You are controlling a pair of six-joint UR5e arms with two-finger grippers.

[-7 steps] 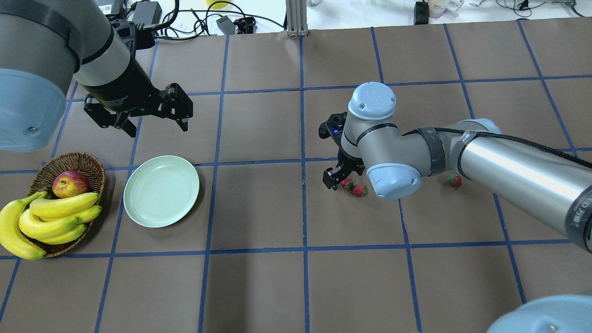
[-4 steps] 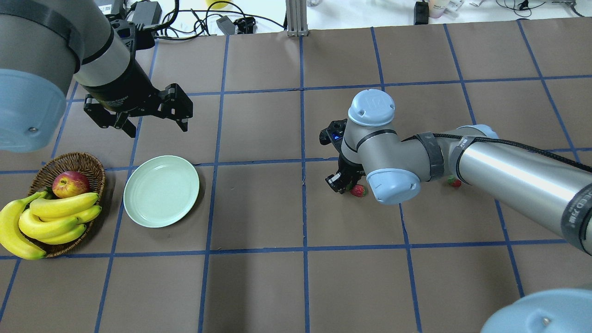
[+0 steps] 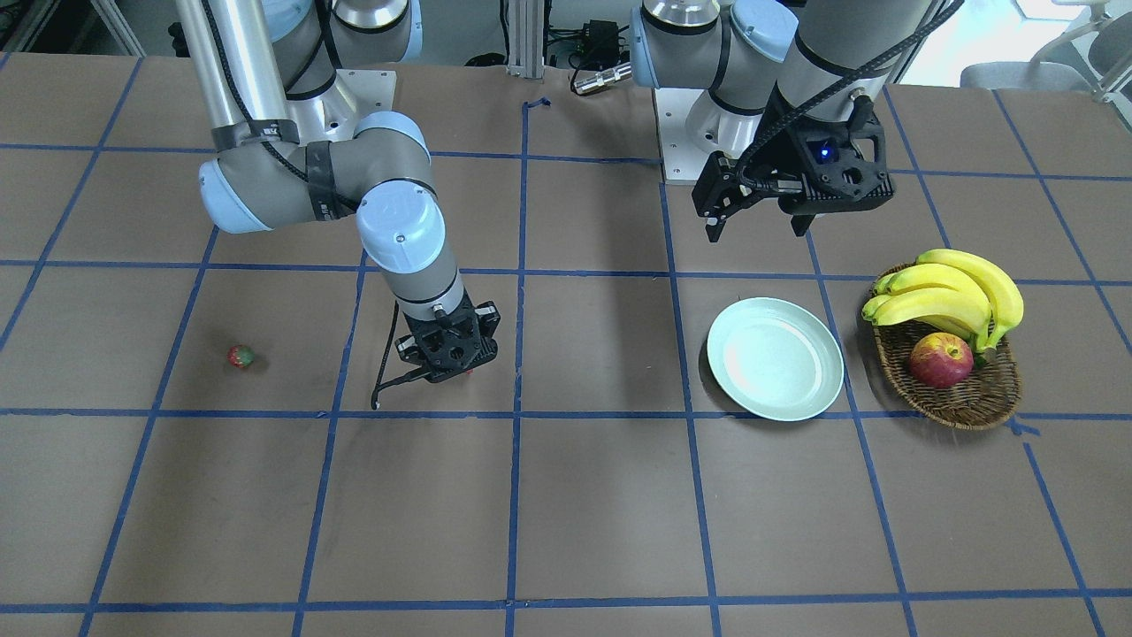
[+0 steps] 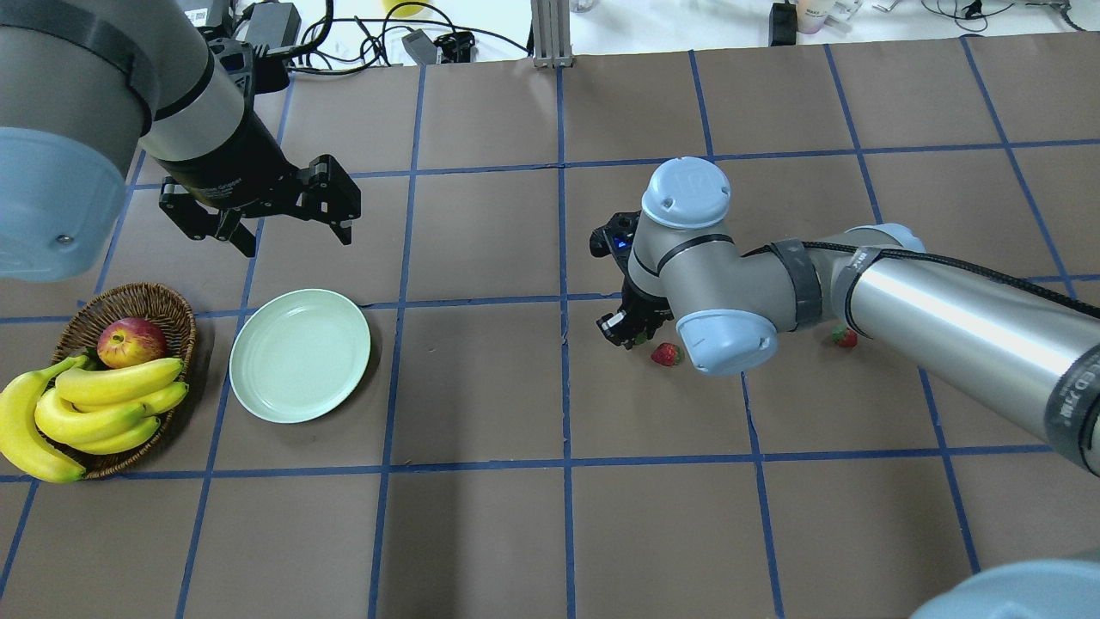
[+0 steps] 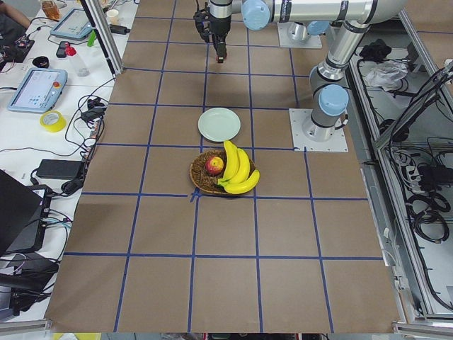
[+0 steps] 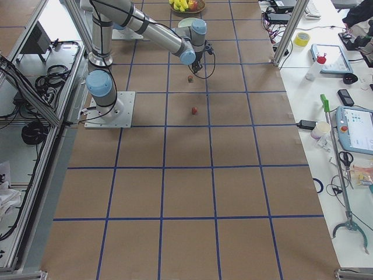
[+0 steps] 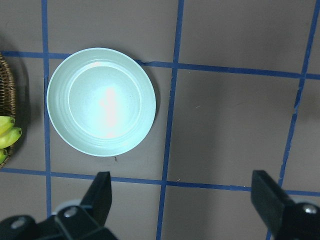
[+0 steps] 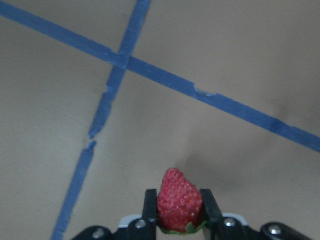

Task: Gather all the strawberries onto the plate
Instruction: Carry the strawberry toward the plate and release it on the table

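Observation:
My right gripper (image 4: 630,332) is shut on a strawberry (image 8: 180,206), held just above the table right of centre; the wrist view shows the red berry pinched between both fingers (image 8: 150,210). A second strawberry (image 4: 664,353) lies on the table just beside that gripper. A third strawberry (image 4: 845,336) lies further right and also shows in the front view (image 3: 240,356). The mint plate (image 4: 300,355) sits empty at the left. My left gripper (image 4: 296,230) hangs open and empty above the table behind the plate (image 7: 101,102).
A brown wicker basket (image 4: 163,303) with an apple (image 4: 131,341) and bananas (image 4: 94,404) stands left of the plate. Blue tape lines grid the brown table. Cables and devices lie beyond the far edge.
My right gripper came down on the left one of the two near strawberries, shut on it and lifted it a little to the left. The left arm barely moved.

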